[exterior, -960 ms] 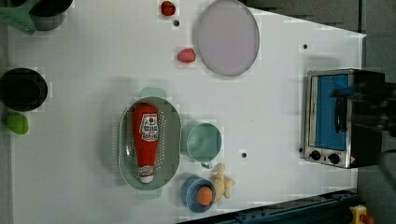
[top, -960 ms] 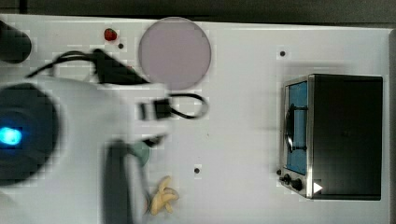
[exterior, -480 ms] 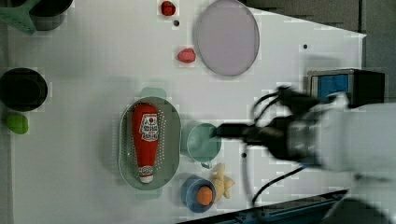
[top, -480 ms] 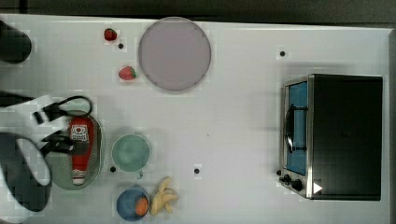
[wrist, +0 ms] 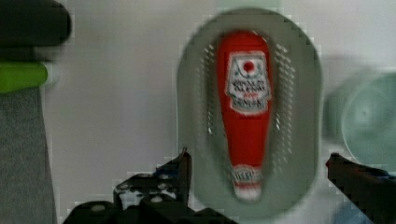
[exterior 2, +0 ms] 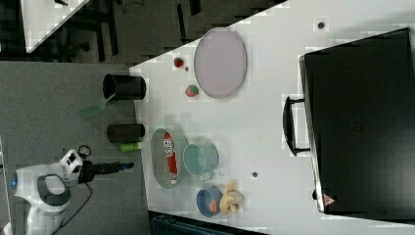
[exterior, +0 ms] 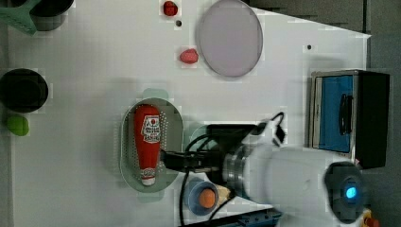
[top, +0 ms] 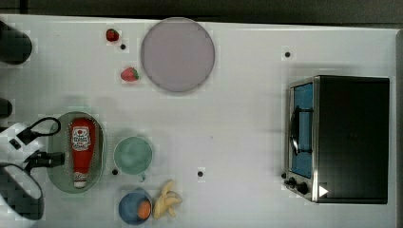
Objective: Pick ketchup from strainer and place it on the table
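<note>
The ketchup is a red bottle with a white label, lying in the pale green strainer on the white table, with its cap toward the top view's bottom. In the left view, the ketchup lies lengthwise in the strainer, and my gripper hangs over the strainer's right rim. In the wrist view, my gripper is open wide above the bottle. Its fingertips flank the neck of the ketchup and the strainer. Nothing is held.
A teal cup stands just right of the strainer in the top view. A blue bowl and a banana sit below it. A purple plate, two strawberries and a toaster oven lie farther off. Black cylinders stand at the left edge.
My arm has swung across the table and now hangs over the strainer. The gripper has stayed open. The ketchup has not moved.
</note>
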